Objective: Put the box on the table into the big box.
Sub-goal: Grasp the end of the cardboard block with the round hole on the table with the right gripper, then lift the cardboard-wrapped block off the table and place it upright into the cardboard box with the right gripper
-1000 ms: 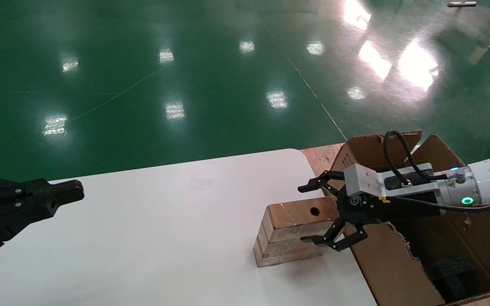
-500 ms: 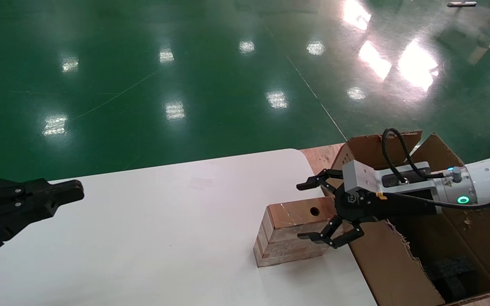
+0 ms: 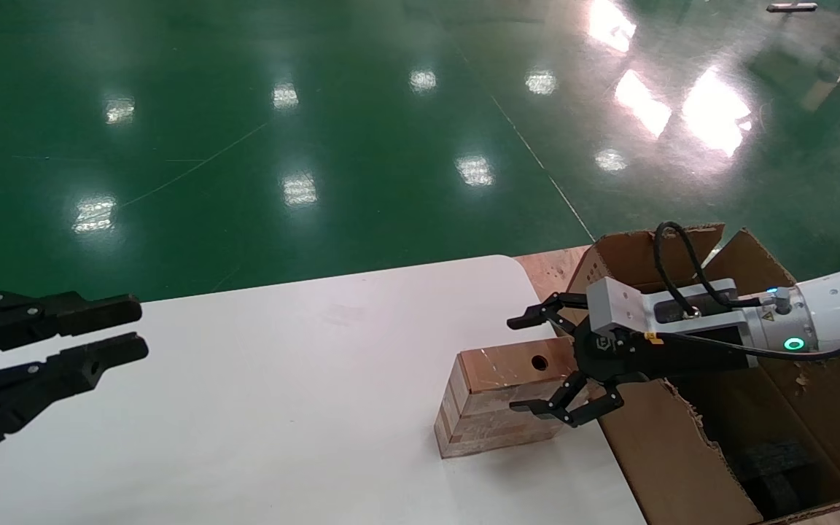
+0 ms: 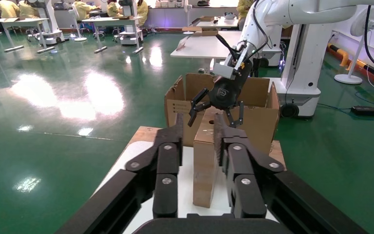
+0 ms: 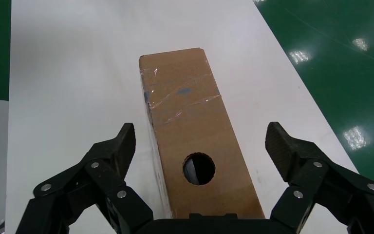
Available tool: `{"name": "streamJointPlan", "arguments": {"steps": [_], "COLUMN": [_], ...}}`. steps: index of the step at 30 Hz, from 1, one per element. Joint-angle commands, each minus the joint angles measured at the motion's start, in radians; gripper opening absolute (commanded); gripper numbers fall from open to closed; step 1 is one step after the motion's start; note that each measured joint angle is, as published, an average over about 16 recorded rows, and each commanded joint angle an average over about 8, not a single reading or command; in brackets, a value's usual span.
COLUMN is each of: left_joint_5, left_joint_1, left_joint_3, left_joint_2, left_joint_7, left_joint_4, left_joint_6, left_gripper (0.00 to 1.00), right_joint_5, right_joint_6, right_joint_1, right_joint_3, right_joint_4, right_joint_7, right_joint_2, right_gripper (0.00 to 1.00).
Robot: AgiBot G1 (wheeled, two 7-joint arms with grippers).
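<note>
Our right hand (image 3: pixel 537 364) is spread wide around the near end of the small taped cardboard box (image 3: pixel 500 397), one finger on each side of it and neither touching; the right wrist view shows clear gaps on both flanks. The box (image 5: pixel 195 136) lies on the white table (image 3: pixel 281 379), stretching straight ahead of the hand, its round hole facing up just in front of the palm. The large torn carton (image 3: pixel 755 408) sits right behind the hand, beyond the table's edge, open, with dark foam inside.

Our left hand (image 3: pixel 63 343) hovers well away over the far side of the table, its fingers slightly parted and holding nothing.

We judge the grasp is about to close, and several things could spoil it. The taped surface looks glossy, so the pads may slide when we lift. We hold only one end, so the long free end may sag and twist out. If the fingers close unevenly, the first to touch could push the box askew. On the way back, the ragged flaps could catch the box's trailing end.
</note>
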Motion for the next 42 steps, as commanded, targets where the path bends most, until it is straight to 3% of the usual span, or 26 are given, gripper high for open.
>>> {"name": "streamJointPlan", "arguments": {"steps": [1,29,34,42], "left_joint_5": [0.0,0.0,0.0,0.0], "left_joint_1": [0.0,0.0,0.0,0.0], "left_joint_3": [0.0,0.0,0.0,0.0], "left_joint_2": [0.0,0.0,0.0,0.0], "left_joint_7": [0.0,0.0,0.0,0.0], "left_joint_4": [0.0,0.0,0.0,0.0], "left_joint_6": [0.0,0.0,0.0,0.0], "left_gripper": [1.0,1.0,1.0,1.0], "right_joint_5": [-0.001,0.001,0.025,0.069], "right_joint_6": [0.0,0.007,0.006,0.008], "right_joint_1": [0.0,0.005,0.055,0.221], "right_joint_3": [0.001,0.003,0.003,0.017], "right_joint_4": [0.001,0.022,0.096,0.174], "right_joint_7": [0.0,0.011,0.078,0.265], "right_joint_2": [0.0,0.005,0.04,0.13], "right_gripper": [0.0,0.0,0.0,0.0]}}
